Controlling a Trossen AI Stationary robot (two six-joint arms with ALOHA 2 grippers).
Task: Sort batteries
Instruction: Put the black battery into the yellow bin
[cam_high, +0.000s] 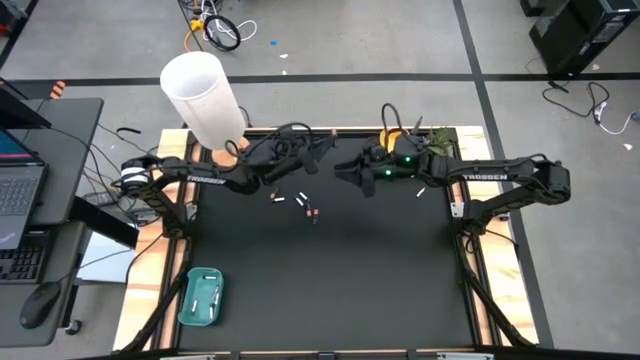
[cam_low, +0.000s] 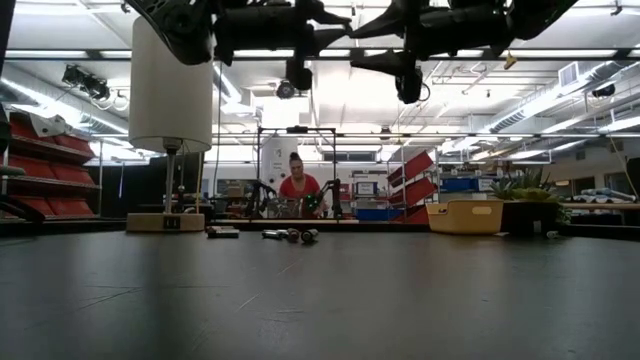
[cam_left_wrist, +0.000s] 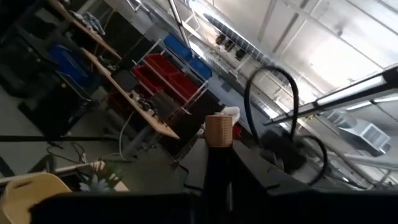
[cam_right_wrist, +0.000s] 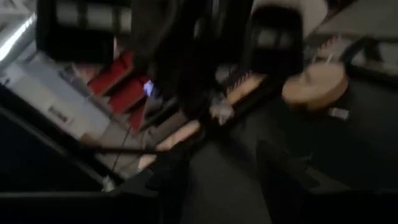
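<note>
Several batteries lie on their sides on the black table: a pale one, another, a dark one with reddish ends and a white one. The low view shows some of them far back on the table. My left gripper hangs closed on a copper-coloured battery high above the table, just beyond the batteries. My right gripper faces it, open and raised. Its two fingers stand apart in the right wrist view. The right gripper touches nothing.
A teal tray sits near the table's near left corner. A yellow tray with a plant beside it stands at the far edge. A tall white lamp on a wooden base stands at the far left. A person sits beyond the table.
</note>
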